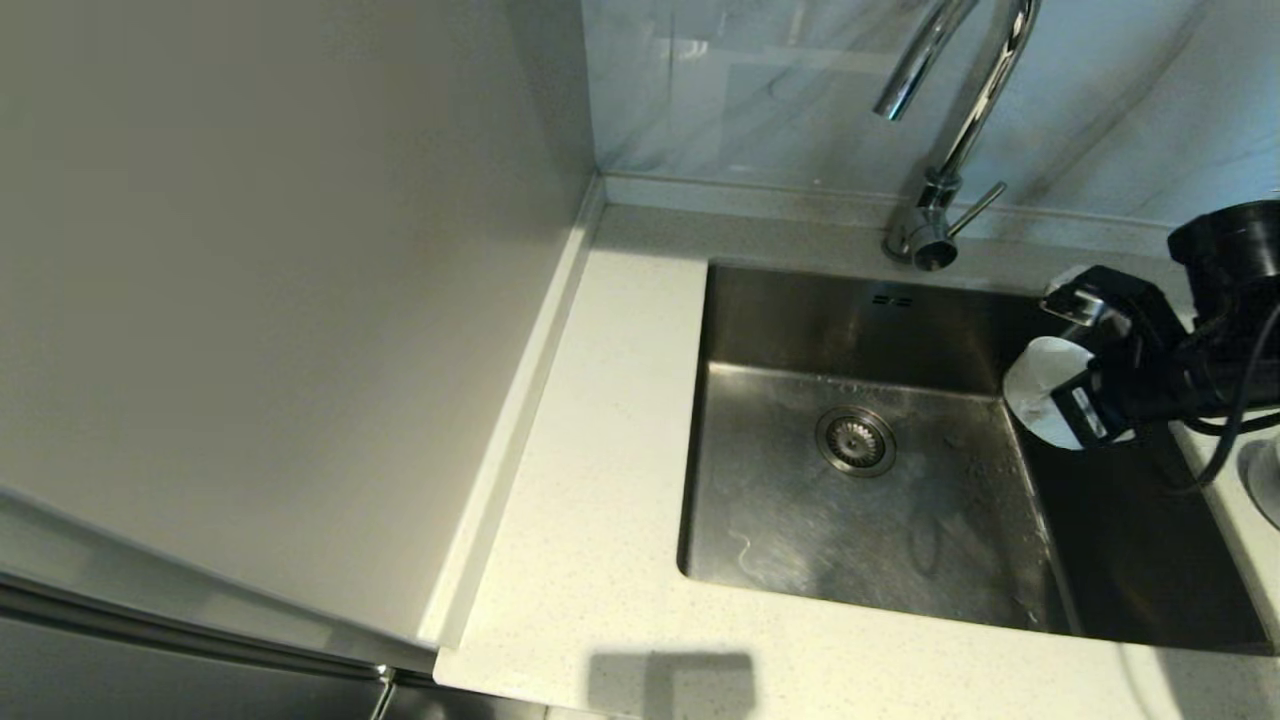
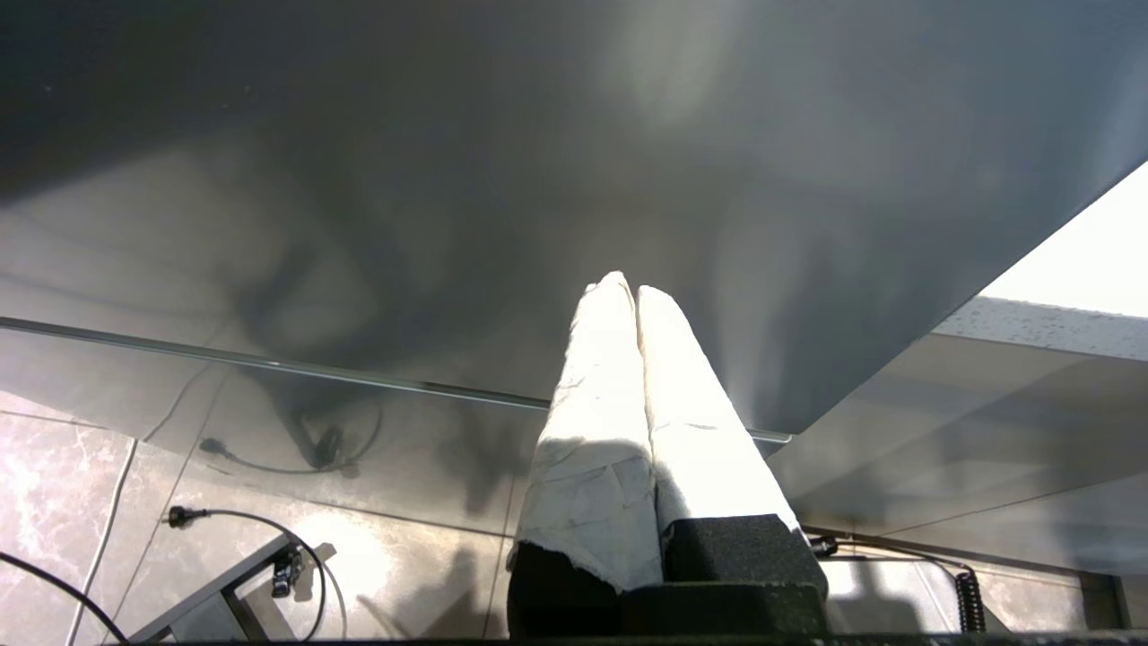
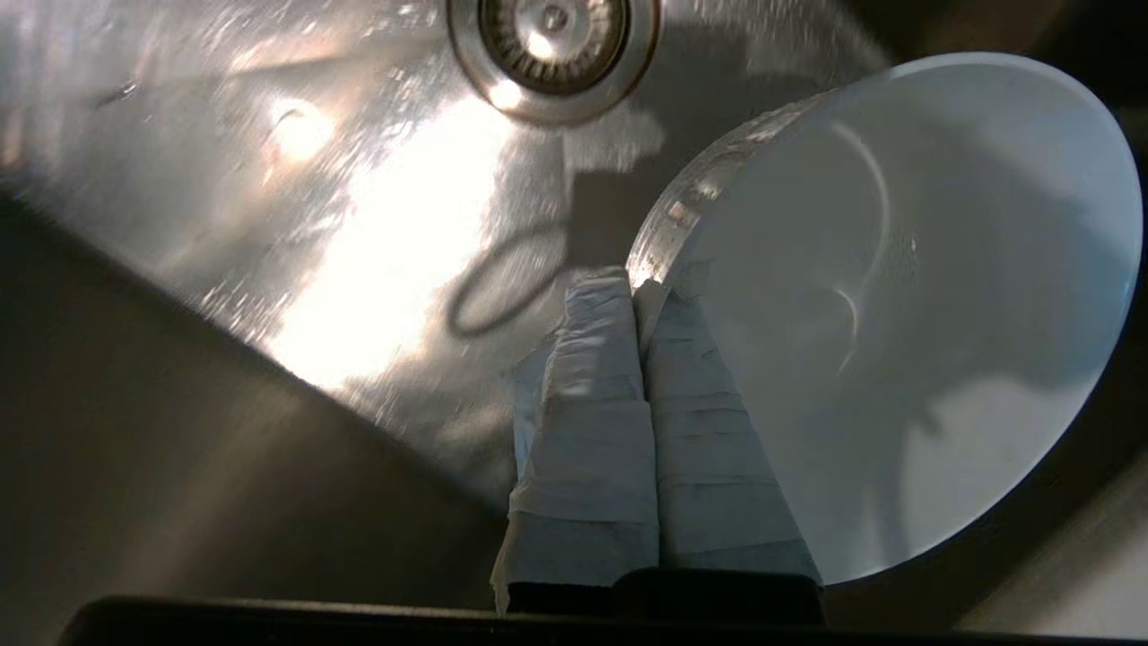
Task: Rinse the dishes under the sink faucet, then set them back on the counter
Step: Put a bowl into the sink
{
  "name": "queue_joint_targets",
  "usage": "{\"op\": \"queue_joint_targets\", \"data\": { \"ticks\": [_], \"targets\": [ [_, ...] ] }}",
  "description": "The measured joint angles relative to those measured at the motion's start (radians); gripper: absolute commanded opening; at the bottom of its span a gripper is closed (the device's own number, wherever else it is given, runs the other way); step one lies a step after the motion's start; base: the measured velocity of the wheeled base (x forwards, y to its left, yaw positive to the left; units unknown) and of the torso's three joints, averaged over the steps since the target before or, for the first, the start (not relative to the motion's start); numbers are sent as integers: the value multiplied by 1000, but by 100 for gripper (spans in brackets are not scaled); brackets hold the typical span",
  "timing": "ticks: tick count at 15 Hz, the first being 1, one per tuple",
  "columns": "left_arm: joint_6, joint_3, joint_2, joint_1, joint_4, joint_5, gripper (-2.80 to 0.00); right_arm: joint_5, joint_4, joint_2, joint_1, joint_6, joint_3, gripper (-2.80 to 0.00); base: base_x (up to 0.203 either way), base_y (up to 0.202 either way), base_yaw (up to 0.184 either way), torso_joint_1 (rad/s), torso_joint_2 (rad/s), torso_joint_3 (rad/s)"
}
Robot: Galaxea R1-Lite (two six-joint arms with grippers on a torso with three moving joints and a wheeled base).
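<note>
My right gripper (image 3: 633, 285) is shut on the rim of a white bowl (image 3: 906, 305) and holds it tilted on edge over the right side of the steel sink (image 1: 800, 520). In the head view the same bowl (image 1: 1040, 395) shows at the sink's right wall with the right gripper (image 1: 1075, 400) on it. The drain strainer (image 1: 856, 441) lies in the sink floor to the left of the bowl. The chrome faucet (image 1: 945, 130) stands behind the sink, its spout well left of and above the bowl. No water runs. My left gripper (image 2: 628, 287) is parked low beside a cabinet, shut on nothing.
The speckled counter (image 1: 600, 450) wraps the sink at left and front. A tall pale cabinet panel (image 1: 280, 300) fills the left. At the right edge a pale round rim (image 1: 1262, 480) of another dish sits on the counter. Grey marbled tile (image 1: 780, 90) backs the faucet.
</note>
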Motion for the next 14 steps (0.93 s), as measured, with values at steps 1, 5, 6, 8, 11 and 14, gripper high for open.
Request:
{"op": "queue_joint_targets", "data": {
  "ticks": [1, 5, 6, 8, 11, 14],
  "targets": [
    [0, 0, 0, 0, 0, 1, -280, -1, -101, 33, 3, -13, 41, -280, 0, 0, 0, 0, 0, 0],
    [0, 0, 0, 0, 0, 1, -280, -3, -451, 194, 1, -64, 167, -280, 0, 0, 0, 0, 0, 0],
    [0, 0, 0, 0, 0, 1, -280, -4, -510, 239, 1, -68, 177, -280, 0, 0, 0, 0, 0, 0],
    [0, 0, 0, 0, 0, 0, -280, -14, -596, 323, 2, -71, 178, -280, 0, 0, 0, 0, 0, 0],
    [0, 0, 0, 0, 0, 1, -280, -46, -643, 431, 5, -73, 123, -280, 0, 0, 0, 0, 0, 0],
    [0, 0, 0, 0, 0, 0, -280, -85, -651, 506, 8, -80, 55, -280, 0, 0, 0, 0, 0, 0]
  ]
}}
